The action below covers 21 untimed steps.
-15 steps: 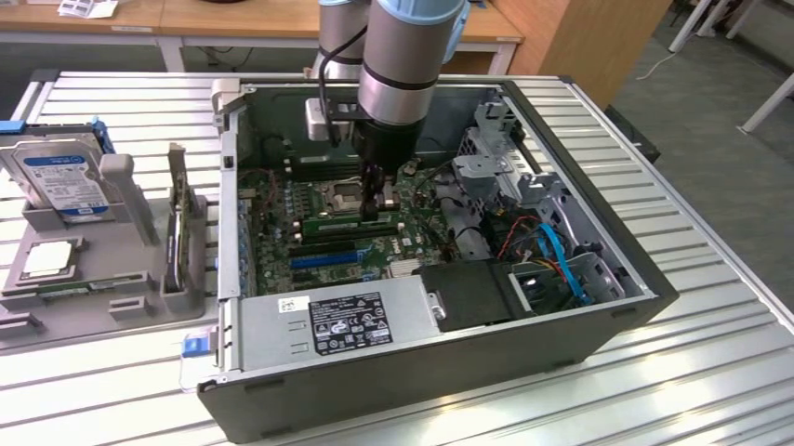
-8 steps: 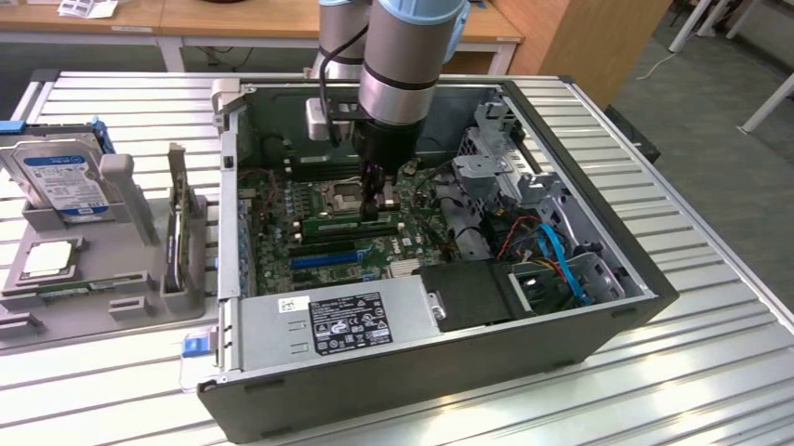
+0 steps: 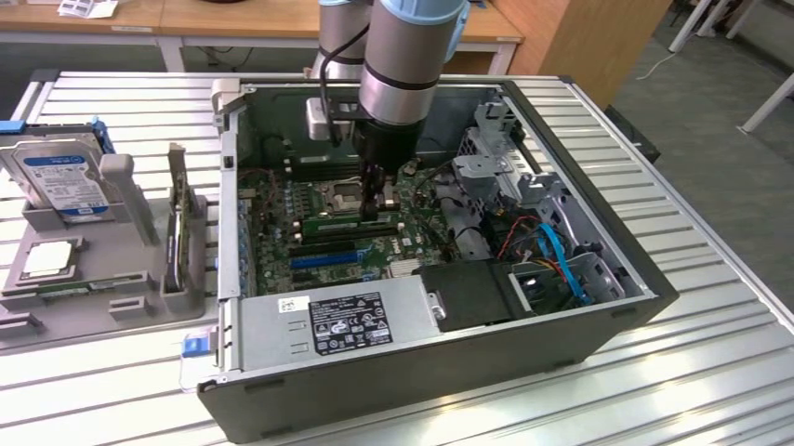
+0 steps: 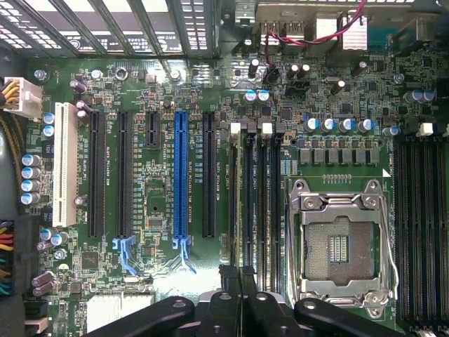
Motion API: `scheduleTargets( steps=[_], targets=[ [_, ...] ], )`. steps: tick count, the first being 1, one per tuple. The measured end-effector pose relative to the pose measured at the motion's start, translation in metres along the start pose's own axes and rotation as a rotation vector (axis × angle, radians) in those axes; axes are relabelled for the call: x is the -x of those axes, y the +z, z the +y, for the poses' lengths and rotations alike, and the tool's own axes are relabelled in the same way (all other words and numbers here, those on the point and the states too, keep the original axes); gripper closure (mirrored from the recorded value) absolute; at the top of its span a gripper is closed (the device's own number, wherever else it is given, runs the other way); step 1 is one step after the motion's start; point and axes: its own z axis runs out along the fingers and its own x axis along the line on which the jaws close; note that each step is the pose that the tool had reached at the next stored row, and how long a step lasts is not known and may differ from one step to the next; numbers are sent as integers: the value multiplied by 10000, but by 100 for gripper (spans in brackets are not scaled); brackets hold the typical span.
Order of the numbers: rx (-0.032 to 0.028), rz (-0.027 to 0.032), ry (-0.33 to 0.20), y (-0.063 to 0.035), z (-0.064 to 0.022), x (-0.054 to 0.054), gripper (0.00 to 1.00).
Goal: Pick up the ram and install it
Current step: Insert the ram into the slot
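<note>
Green and thin, the ram point(image 3: 345, 223) stands on edge among the motherboard's point(image 3: 279, 232) memory slots point(image 4: 263, 196), near the middle of the open case point(image 3: 410, 390), and my end effector point(image 3: 372, 210) reaches straight down and is closed on its top edge. In the wrist view my fingers point(image 4: 230, 279) meet over those slots, just beside the CPU socket point(image 4: 340, 246). The case sits on the slatted metal desk point(image 3: 707, 372), with a grey tray point(image 3: 74, 307) holding a hard drive point(image 3: 62, 177) on the exterior view's left.
</note>
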Motion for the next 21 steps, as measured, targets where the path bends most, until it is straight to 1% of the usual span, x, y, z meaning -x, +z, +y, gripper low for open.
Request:
scheduleTargets(
  steps=[3,15,21],
  targets=[
    [8,0,-10,0,-1,0,89],
    [8,1,-35,0,-2,0,89],
    [9,2,-34,-1,-16,1,89]
  ],
)
